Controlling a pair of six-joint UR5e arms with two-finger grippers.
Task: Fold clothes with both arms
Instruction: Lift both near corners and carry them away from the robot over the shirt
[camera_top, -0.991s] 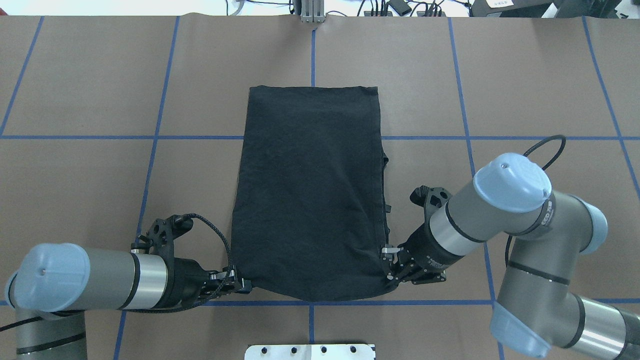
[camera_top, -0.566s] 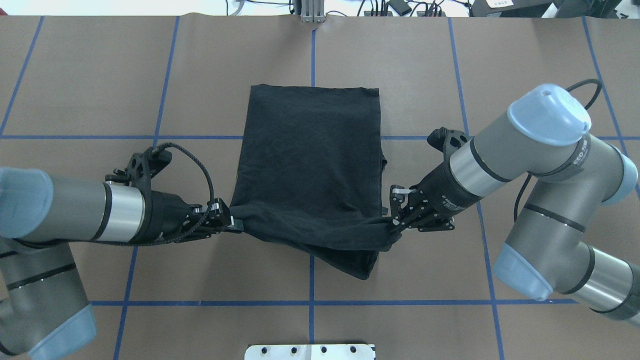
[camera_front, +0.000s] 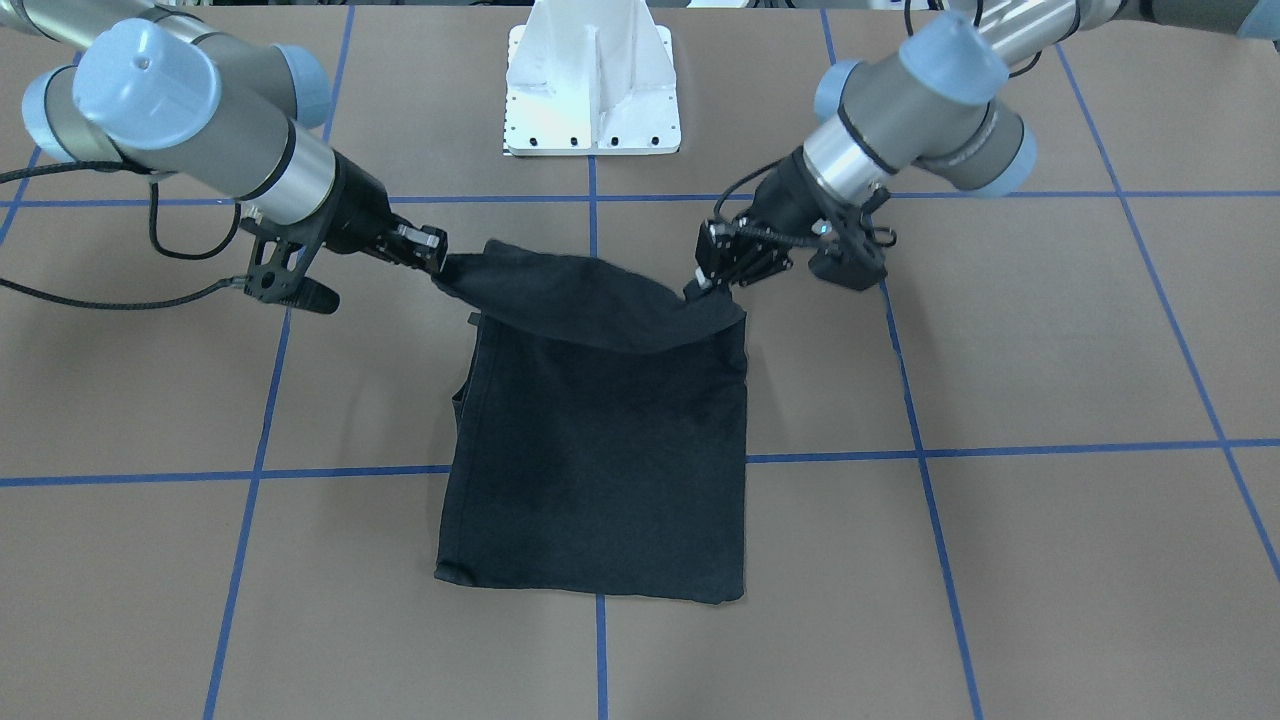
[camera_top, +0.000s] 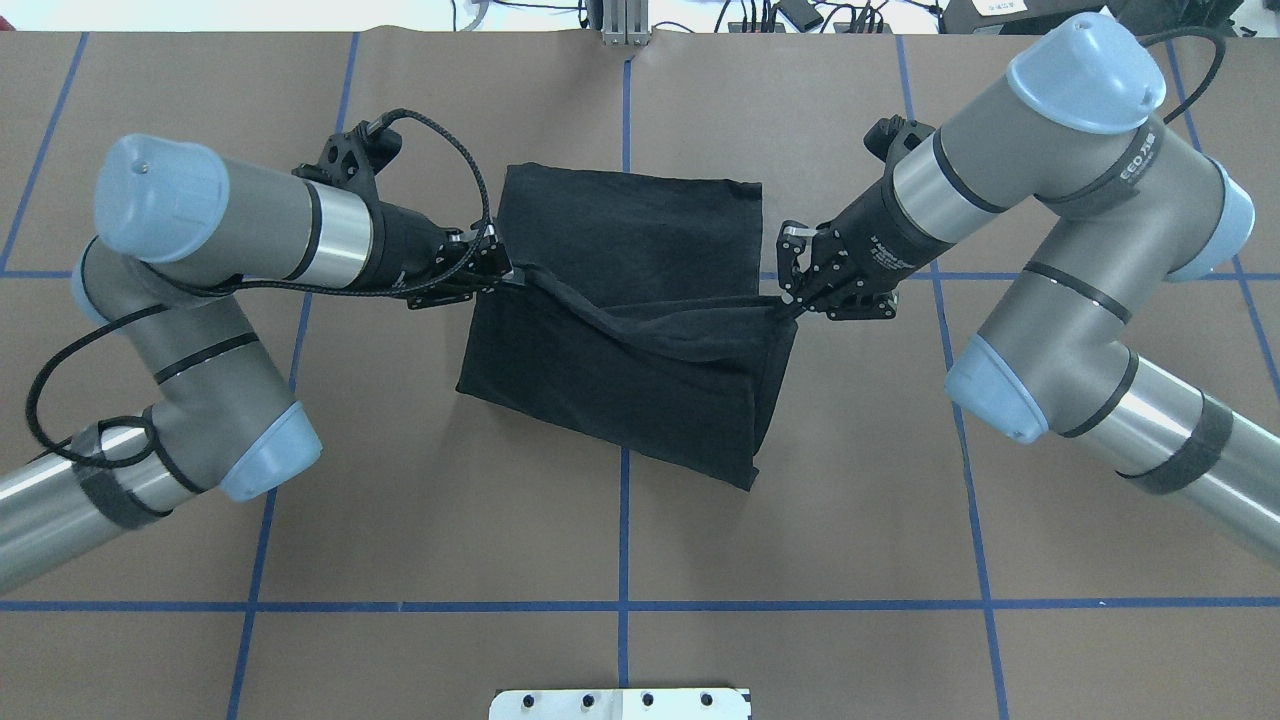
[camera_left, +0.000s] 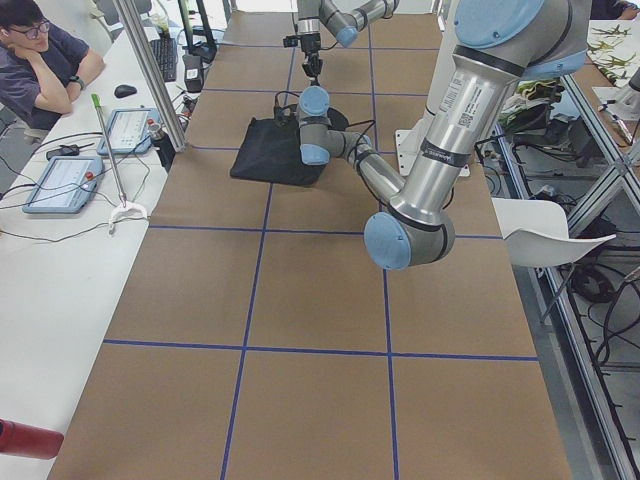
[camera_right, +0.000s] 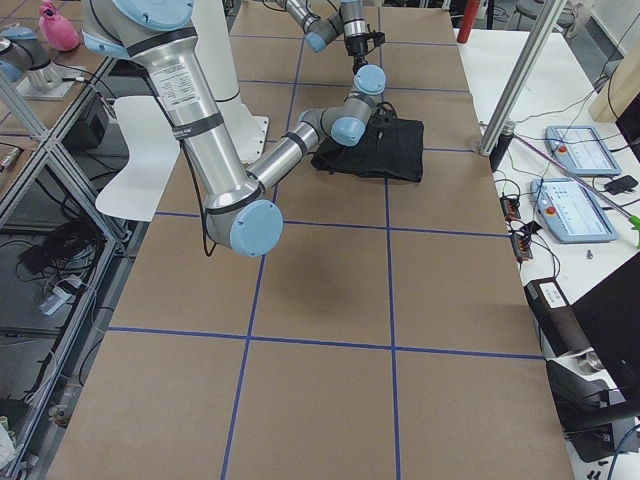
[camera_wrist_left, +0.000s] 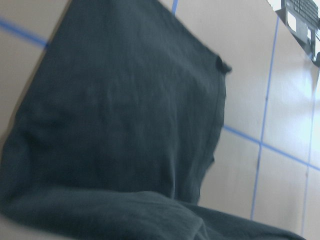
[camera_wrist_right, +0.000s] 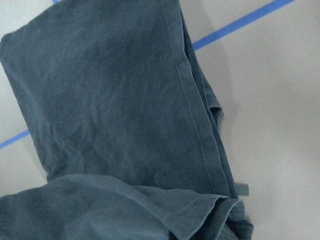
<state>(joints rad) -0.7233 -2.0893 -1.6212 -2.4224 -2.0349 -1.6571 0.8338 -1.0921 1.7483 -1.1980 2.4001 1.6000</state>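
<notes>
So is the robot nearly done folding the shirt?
About halfway. Done: the black T-shirt already lies as a narrow rectangle. In hand: the left gripper and right gripper each pinch a corner of its near end, lifted above the table. To do, probably: lay that end over the far end, then let go.

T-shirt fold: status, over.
Left gripper shut on T-shirt corner, right gripper shut on the other. Held edge raised, sagging between them above the flat half. Nothing on the shirt.
</notes>
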